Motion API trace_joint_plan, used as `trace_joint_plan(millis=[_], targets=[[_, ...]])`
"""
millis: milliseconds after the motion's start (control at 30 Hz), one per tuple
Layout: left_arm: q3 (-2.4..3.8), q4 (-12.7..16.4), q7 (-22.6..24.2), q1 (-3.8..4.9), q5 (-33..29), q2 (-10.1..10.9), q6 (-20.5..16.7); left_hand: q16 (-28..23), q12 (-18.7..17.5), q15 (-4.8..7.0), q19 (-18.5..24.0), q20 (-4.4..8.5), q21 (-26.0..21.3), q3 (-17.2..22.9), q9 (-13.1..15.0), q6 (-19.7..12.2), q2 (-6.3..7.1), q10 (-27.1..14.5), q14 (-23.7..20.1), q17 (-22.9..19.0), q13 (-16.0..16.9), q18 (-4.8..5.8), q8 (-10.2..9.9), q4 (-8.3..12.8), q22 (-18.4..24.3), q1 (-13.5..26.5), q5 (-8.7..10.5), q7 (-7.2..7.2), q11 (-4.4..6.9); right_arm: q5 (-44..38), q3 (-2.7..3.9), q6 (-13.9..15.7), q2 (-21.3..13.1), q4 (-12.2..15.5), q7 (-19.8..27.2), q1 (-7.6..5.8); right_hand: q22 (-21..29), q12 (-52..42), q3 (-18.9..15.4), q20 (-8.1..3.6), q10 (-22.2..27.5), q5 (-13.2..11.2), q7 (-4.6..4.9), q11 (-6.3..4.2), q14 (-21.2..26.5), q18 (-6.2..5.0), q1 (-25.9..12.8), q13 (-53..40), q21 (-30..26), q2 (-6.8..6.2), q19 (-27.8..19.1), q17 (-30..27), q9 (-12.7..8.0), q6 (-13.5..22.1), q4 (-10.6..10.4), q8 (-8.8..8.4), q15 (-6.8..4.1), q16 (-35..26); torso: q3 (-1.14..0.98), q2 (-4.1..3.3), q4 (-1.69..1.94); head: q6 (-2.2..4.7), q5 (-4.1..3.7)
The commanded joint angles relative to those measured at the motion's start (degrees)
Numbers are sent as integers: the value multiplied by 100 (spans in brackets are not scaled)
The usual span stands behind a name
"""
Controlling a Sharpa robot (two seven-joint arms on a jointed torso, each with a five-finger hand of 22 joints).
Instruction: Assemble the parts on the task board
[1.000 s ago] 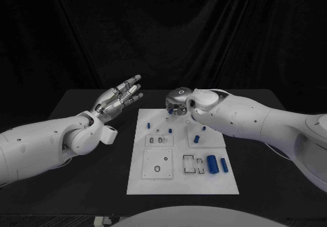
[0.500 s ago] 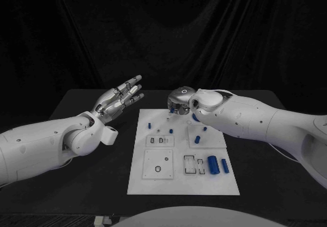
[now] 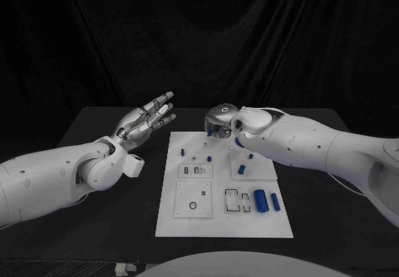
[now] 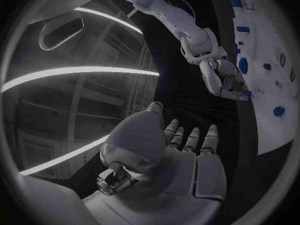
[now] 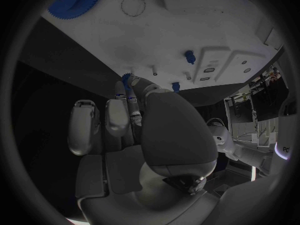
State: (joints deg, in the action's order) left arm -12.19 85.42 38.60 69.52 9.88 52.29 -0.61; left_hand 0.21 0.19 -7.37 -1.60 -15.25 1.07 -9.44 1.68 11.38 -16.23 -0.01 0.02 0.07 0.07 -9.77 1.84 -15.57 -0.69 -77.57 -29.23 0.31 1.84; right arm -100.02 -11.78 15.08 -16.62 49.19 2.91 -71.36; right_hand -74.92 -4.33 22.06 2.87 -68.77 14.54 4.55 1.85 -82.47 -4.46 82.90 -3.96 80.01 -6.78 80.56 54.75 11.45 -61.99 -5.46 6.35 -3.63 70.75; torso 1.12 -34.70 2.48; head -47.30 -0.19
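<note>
head view: the white board (image 3: pixel 224 225) lies flat in the middle of the black bench (image 3: pixel 108 196), so both arms can reach it. the right hand (image 3: pixel 219 124) is bent down over the far edge of the board. a small blue part (image 3: pixel 210 134) shows at its fingertips, so i think it is pinching that part to lift it or set it in a hole. the left hand (image 3: pixel 148 118) is up in the air beside the board, flat and spread, holding nothing. it looks like it is waiting out of the way. more blue parts lie on the board: a small peg (image 3: pixel 182 153) near the far left, a fat roller (image 3: pixel 259 200) and a thin one (image 3: pixel 273 201) near the right edge. they lie apart from each other, easy to pick one at a time.

left wrist view: the left hand (image 4: pixel 181 155) has its fingers straight and apart, with nothing in it. past it, the right hand (image 4: pixel 226 80) points its fingers down at the board (image 4: pixel 275 120), with a bit of blue at the tips.

right wrist view: the right hand (image 5: pixel 134 135) curls its fingers in, and a blue part (image 5: pixel 127 81) sits at the fingertips, close to the board (image 5: pixel 187 30). a blue gear (image 5: pixel 75 0) rests on the board farther off, and two small blue pegs (image 5: pixel 189 57) stand in it.
</note>
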Motion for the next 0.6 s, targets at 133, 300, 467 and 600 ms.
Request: trace_joint_plan(millis=[133,300,467,600], targets=[[6,33,67,5,-9,-1,-25,-21,-19,-49,3,-52,18,36,8,39,-7,1,-2,-7,-7,-62,27,-11,-7,-49,-34,16,-24,-15,3,15,2,-8,-131,-18,-214,39,16,19,14,-29,-1,39,-12,87,-63,6,11,-13,17,-3,3,22,-19,25,33,13,8,-63,48,40,-24],[6,55,72,6,-9,17,-31,-21,-19,-50,0,-54,21,37,8,42,-5,1,-2,-7,-7,-62,28,-11,-8,-51,-35,15,-24,-15,3,3,27,-38,-122,-17,-217,44,20,20,19,-32,-3,38,-10,87,-63,7,11,-12,17,-1,3,31,-18,18,34,15,8,-89,69,69,-42],[6,68,72,7,-9,25,-32,-21,-19,-50,0,-54,21,37,8,42,-5,1,-2,-7,-7,-62,28,-11,-8,-51,-35,15,-24,-15,3,3,34,-45,-118,-16,-217,51,26,22,24,-34,-2,39,-5,86,-66,7,9,-10,13,-6,4,53,-19,1,35,13,17,-113,102,91,-67],[6,68,71,7,-9,24,-31,-21,-19,-50,0,-54,21,37,8,42,-5,1,-2,-7,-7,-62,28,-11,-8,-51,-35,15,-24,-15,3,-36,37,-42,-114,-16,-212,53,29,23,27,-34,-3,40,-2,84,-66,6,3,-10,7,-8,3,66,-18,-8,36,12,20,-120,117,81,-92]])
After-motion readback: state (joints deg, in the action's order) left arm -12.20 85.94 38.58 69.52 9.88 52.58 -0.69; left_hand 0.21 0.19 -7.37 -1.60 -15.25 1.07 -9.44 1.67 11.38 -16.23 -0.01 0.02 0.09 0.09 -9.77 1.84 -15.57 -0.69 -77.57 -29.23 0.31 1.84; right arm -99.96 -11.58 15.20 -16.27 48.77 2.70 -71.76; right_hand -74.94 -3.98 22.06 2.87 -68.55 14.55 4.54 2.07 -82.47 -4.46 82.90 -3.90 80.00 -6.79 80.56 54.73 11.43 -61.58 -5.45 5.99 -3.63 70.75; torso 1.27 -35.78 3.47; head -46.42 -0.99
